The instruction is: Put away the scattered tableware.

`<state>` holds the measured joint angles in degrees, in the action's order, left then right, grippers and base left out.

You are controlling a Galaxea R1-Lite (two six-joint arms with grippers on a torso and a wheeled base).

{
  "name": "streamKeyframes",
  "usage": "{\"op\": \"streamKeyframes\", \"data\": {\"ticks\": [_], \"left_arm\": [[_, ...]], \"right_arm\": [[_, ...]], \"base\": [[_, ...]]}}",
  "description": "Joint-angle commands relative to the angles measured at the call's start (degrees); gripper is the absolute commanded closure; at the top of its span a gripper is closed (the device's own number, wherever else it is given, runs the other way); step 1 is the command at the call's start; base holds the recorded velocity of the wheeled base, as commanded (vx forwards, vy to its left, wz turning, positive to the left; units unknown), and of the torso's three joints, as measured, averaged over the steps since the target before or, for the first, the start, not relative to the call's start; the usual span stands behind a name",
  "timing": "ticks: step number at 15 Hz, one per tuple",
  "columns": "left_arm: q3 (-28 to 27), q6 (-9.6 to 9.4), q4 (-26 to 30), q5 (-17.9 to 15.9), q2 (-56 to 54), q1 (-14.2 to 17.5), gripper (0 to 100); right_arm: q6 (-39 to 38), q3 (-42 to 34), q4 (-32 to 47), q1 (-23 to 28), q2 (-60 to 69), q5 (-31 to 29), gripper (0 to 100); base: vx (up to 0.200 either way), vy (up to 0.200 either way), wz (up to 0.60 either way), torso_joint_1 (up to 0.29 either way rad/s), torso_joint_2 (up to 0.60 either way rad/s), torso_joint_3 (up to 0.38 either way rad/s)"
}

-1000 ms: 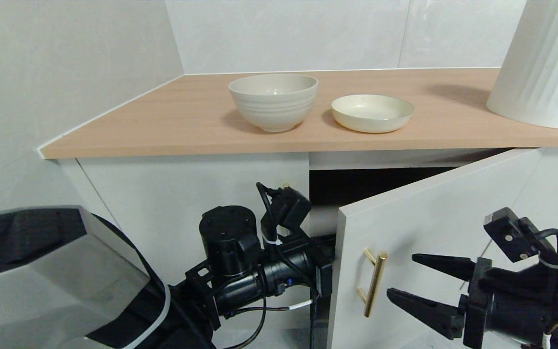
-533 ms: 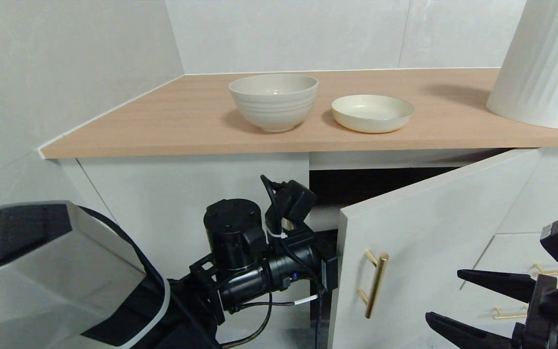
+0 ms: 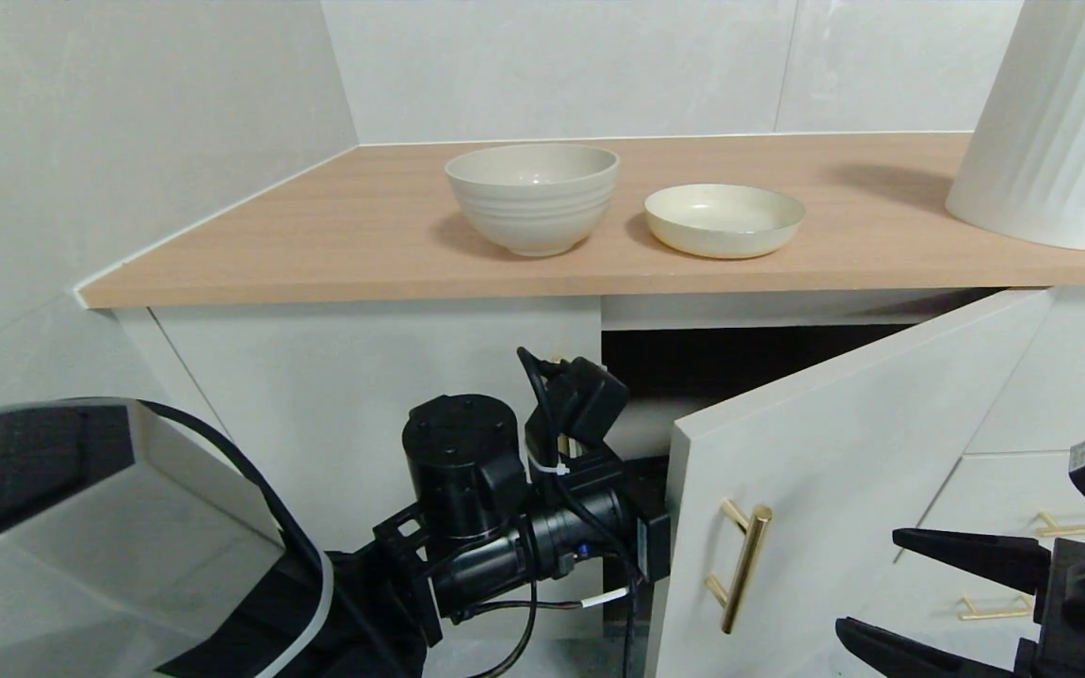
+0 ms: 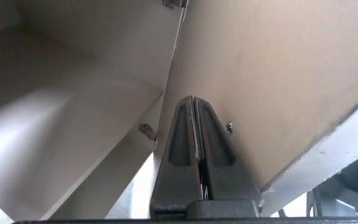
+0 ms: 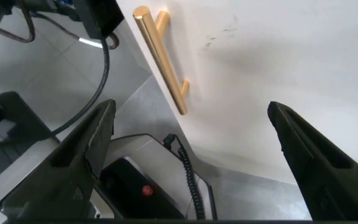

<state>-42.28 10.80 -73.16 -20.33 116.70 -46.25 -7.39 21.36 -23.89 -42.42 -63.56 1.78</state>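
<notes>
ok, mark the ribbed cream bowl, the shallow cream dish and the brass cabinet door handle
ribbed cream bowl (image 3: 533, 215): head view, outer wall.
shallow cream dish (image 3: 723, 212): head view, inner floor.
brass cabinet door handle (image 3: 747, 567): head view, mid bar.

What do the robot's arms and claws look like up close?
Both are matte black. The left arm has a round drum-like joint, looped black cables and white zip ties. The left claw and right claw each have two long, tapering, pointed fingers.

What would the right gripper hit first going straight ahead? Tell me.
Probably the front of the door, close beside the handle; the open right gripper faces it, though depth is unclear.
</notes>
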Motion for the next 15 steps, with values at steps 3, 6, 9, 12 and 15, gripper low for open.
{"op": "streamKeyframes", "data": {"ticks": [3, 6, 9, 12, 15], "left_arm": [[0.0, 0.01, 0.0, 0.0, 0.8, -0.2, 100], [-0.6, 0.01, -0.2, 0.0, 2.5, -0.2, 100], [-0.8, 0.01, -0.7, 0.0, 2.7, -0.2, 100], [-0.8, 0.01, -0.7, 0.0, 2.7, -0.4, 100], [-0.8, 0.80, -0.7, 0.0, 3.2, -0.7, 100]], "right_arm": [[0.1, -0.8, 0.1, -0.2, 0.0, 0.0, 0], [0.1, -1.0, 0.1, -0.3, 0.1, 0.1, 0], [0.1, -1.1, 0.1, -0.4, 0.1, 0.1, 0], [0.1, -1.1, 0.1, -0.5, 0.0, 0.1, 0], [0.1, -1.2, 0.1, -0.5, 0.0, 0.1, 0]], "base": [[-0.200, 0.000, 0.00, 0.007, 0.00, -0.001], [-0.067, 0.000, 0.00, 0.001, 0.00, 0.001], [0.000, 0.000, 0.00, 0.000, 0.00, 0.000], [0.000, 0.000, 0.00, 0.000, 0.00, 0.000], [-0.133, 0.000, 0.00, 0.002, 0.00, 0.003]]}}
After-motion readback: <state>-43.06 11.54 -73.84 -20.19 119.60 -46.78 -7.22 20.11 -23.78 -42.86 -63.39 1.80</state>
